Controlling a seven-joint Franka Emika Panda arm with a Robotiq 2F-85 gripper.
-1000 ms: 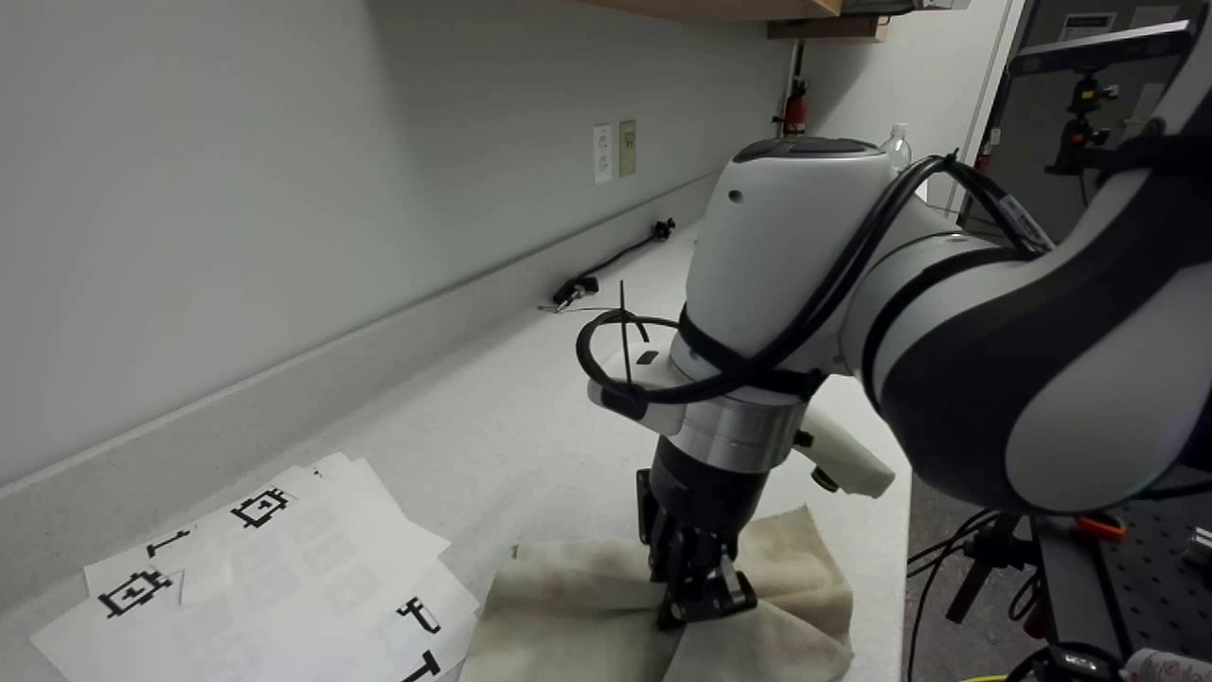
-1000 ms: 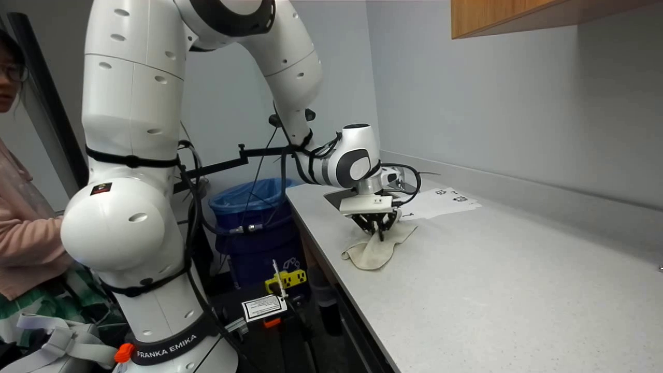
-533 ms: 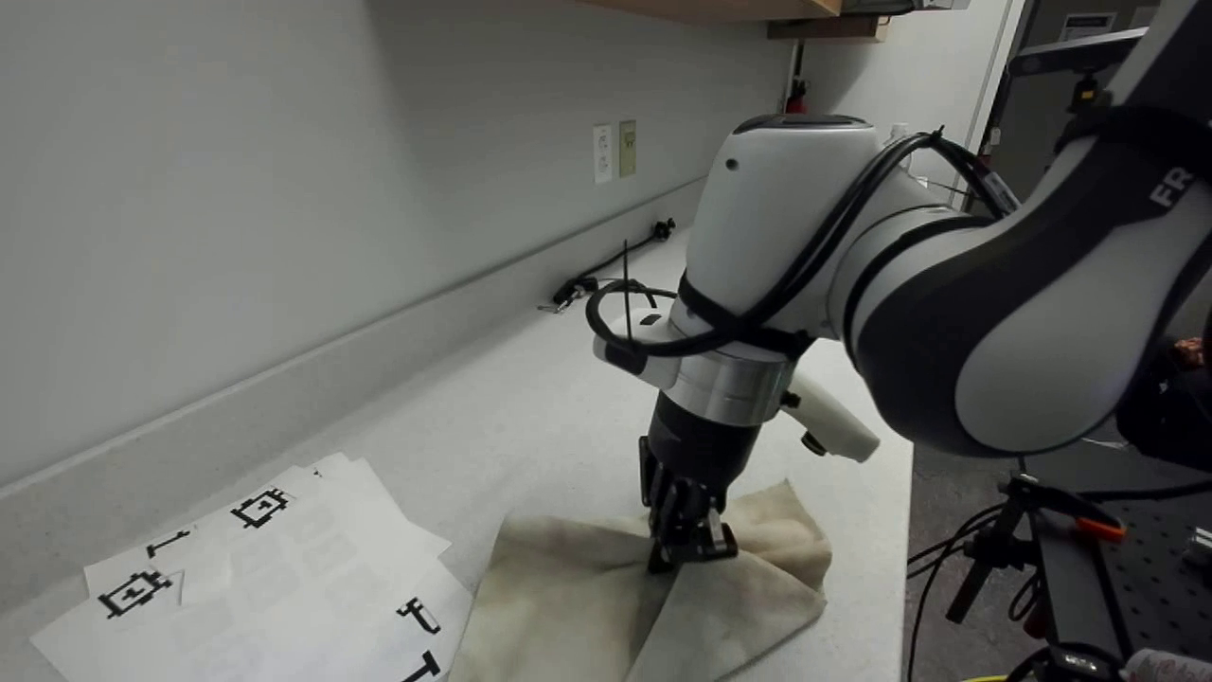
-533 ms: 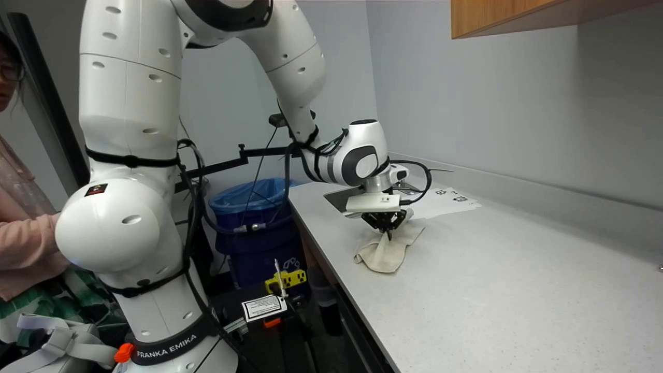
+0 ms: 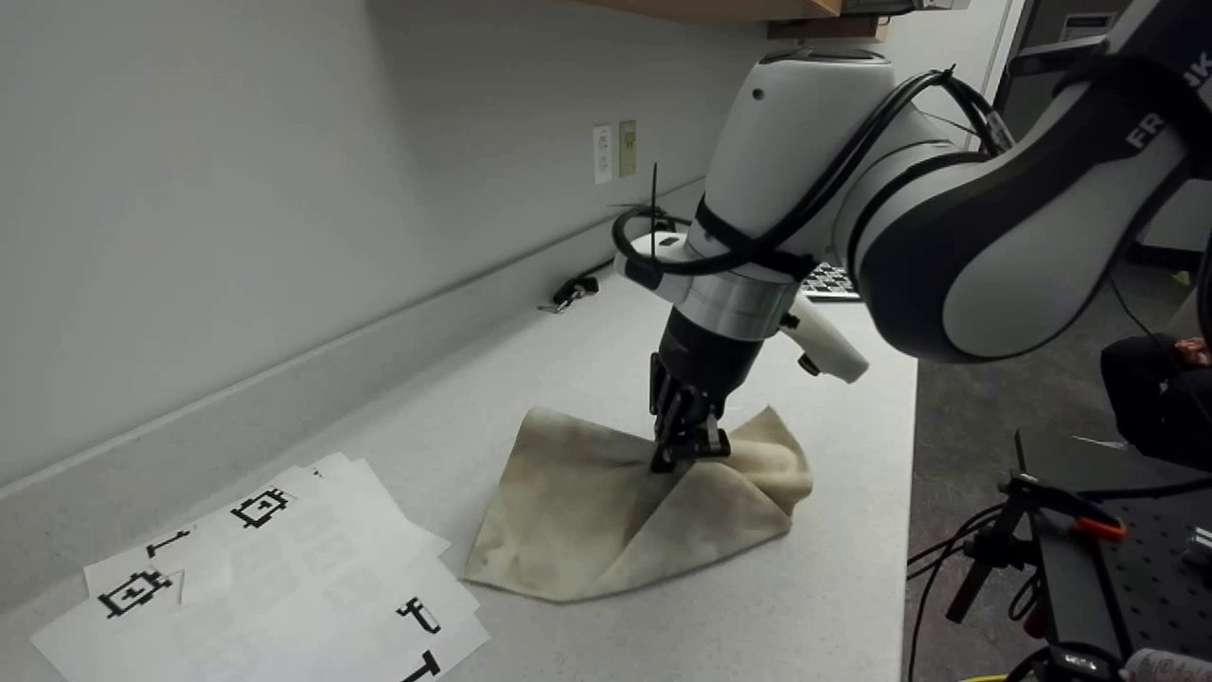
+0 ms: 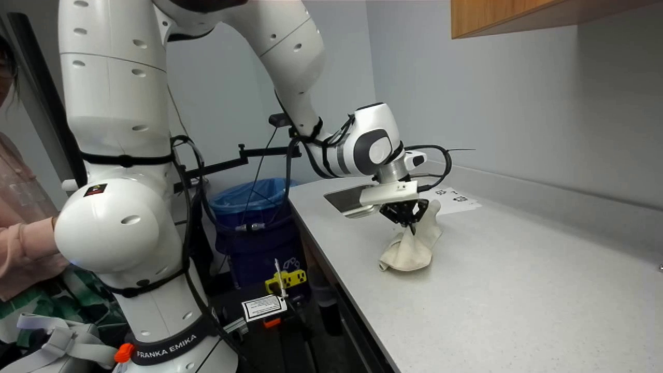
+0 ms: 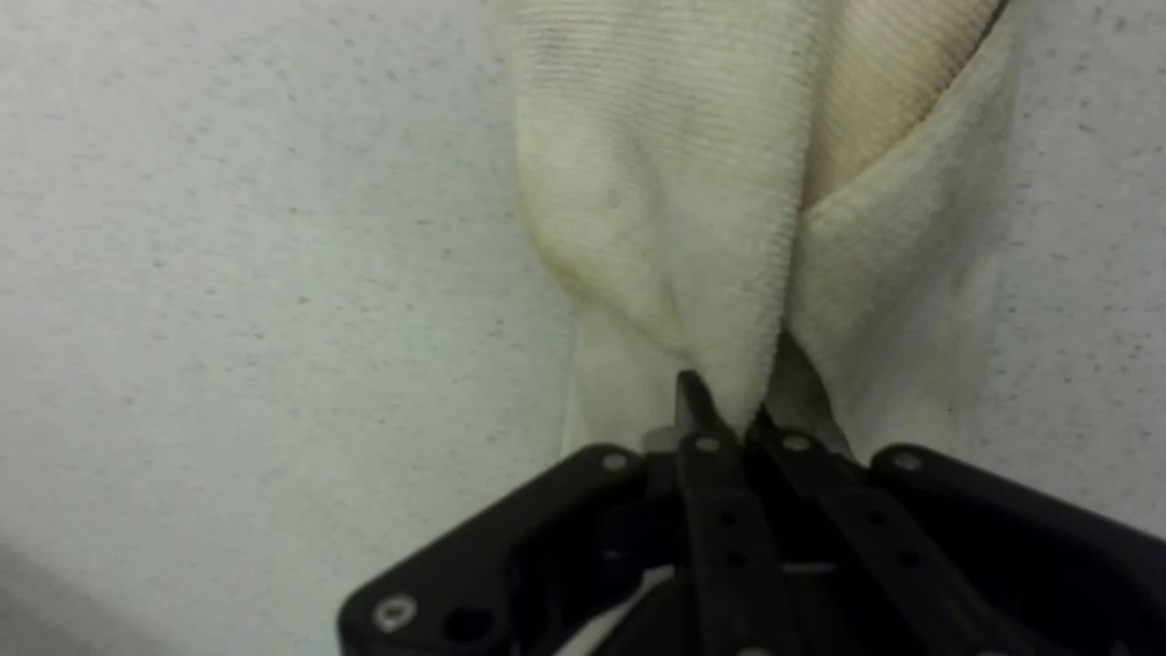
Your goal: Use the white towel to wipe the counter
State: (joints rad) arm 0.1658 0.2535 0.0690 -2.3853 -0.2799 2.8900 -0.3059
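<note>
The white towel is a rumpled cream cloth with brownish patches, seen in both exterior views (image 5: 568,511) (image 6: 408,255) and in the wrist view (image 7: 665,164). It lies spread and folded on the white counter (image 5: 559,369), which also shows in an exterior view (image 6: 497,295) and the wrist view (image 7: 273,273). My gripper (image 5: 665,462) points down and is shut on a pinched fold near the towel's middle, also seen in an exterior view (image 6: 412,229) and the wrist view (image 7: 729,424). The fold between the fingertips is raised. The fingertips are partly hidden by cloth.
Paper sheets with black markers (image 5: 256,578) lie beside the towel near the wall. A black cable end with metal clips (image 5: 573,289) lies by the backsplash. A checkered board (image 5: 831,281) is behind the arm. The counter's open edge (image 5: 911,493) drops to the floor. A wooden cabinet (image 6: 518,18) hangs above.
My gripper and the towel have slid together along the counter, away from the marked sheets. The towel's trailing part has drawn out and its front has bunched. The checkered board has come into view.
</note>
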